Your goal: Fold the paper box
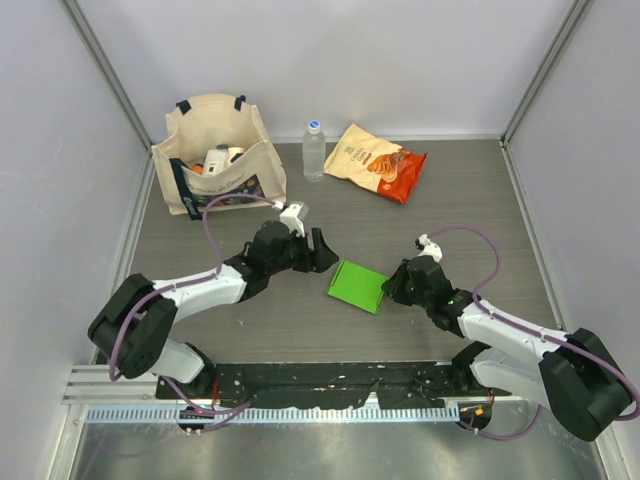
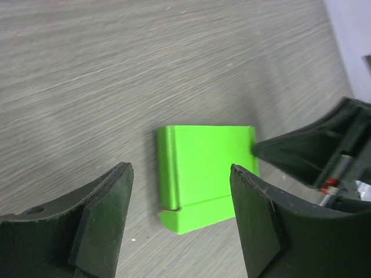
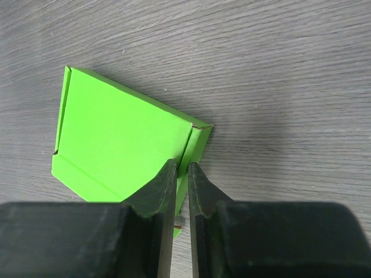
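The paper box (image 1: 357, 285) is a bright green folded rectangle lying flat on the grey table in the middle. It also shows in the left wrist view (image 2: 206, 168) and in the right wrist view (image 3: 122, 139). My left gripper (image 1: 322, 255) is open and empty, hovering just left of and above the box, its jaws spread less wide than the box (image 2: 181, 174). My right gripper (image 1: 390, 285) is at the box's right edge, its fingers (image 3: 181, 165) closed to a narrow slit with the box's thin side wall between them.
A cream tote bag (image 1: 215, 155) with items inside stands at the back left. A clear water bottle (image 1: 314, 150) and an orange snack bag (image 1: 378, 160) sit at the back centre. My right gripper's finger shows at the right of the left wrist view (image 2: 324, 147).
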### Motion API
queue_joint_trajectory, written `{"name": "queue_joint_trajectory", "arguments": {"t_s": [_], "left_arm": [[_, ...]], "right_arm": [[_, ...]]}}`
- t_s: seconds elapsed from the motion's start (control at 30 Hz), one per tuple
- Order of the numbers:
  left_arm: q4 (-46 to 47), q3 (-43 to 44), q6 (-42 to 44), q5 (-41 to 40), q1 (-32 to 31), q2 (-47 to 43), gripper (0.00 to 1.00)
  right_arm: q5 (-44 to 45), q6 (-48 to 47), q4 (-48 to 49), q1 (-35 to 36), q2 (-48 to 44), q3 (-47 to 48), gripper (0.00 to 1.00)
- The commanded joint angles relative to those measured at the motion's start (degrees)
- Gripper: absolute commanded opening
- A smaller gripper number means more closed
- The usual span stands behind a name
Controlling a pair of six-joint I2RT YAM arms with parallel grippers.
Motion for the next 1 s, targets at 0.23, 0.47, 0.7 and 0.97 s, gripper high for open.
{"name": "queue_joint_trajectory", "arguments": {"t_s": [0.23, 0.47, 0.7, 0.97], "left_arm": [[7.28, 2.61, -7.31, 12.06, 2.23, 15.38, 0.75], [11.86, 3.14, -11.71, 15.05, 2.15, 19.78, 0.72], [12.04, 2.61, -12.50, 16.11, 1.53, 20.22, 0.68], [19.67, 2.88, -16.36, 19.45, 0.04, 22.68, 0.53]], "right_arm": [[0.40, -0.11, -4.35, -1.97, -1.12, -2.29, 0.17], [1.71, 0.77, -5.76, -2.49, -2.17, -2.64, 0.16], [3.12, 2.35, -6.99, -3.37, -2.62, -2.90, 0.16], [2.25, 0.51, -5.85, -3.46, -2.53, -2.38, 0.17]]}}
